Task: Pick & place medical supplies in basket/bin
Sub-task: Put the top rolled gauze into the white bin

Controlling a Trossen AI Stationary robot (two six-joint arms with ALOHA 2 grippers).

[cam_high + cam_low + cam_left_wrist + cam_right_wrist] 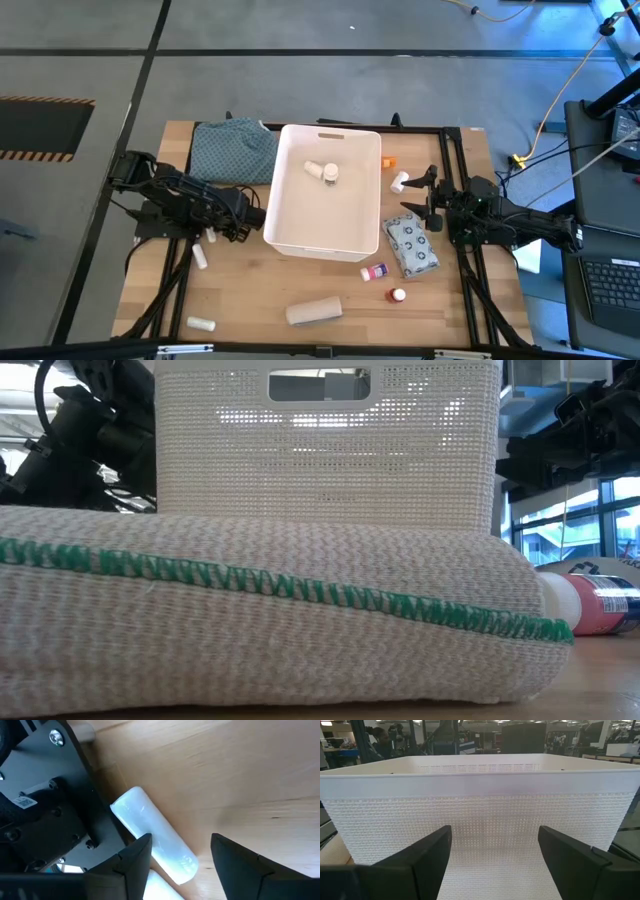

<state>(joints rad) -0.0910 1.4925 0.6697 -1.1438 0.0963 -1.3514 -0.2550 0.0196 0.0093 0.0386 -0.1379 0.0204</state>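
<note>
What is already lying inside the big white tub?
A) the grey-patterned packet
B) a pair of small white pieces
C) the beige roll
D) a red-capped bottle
B: the high view shows only small white pieces on the floor of the white tub, while the other supplies lie out on the table.

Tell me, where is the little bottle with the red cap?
In the high view, the red-capped bottle stands on the table's right near side, beside the pink bottle and just below the patterned packet.
</note>
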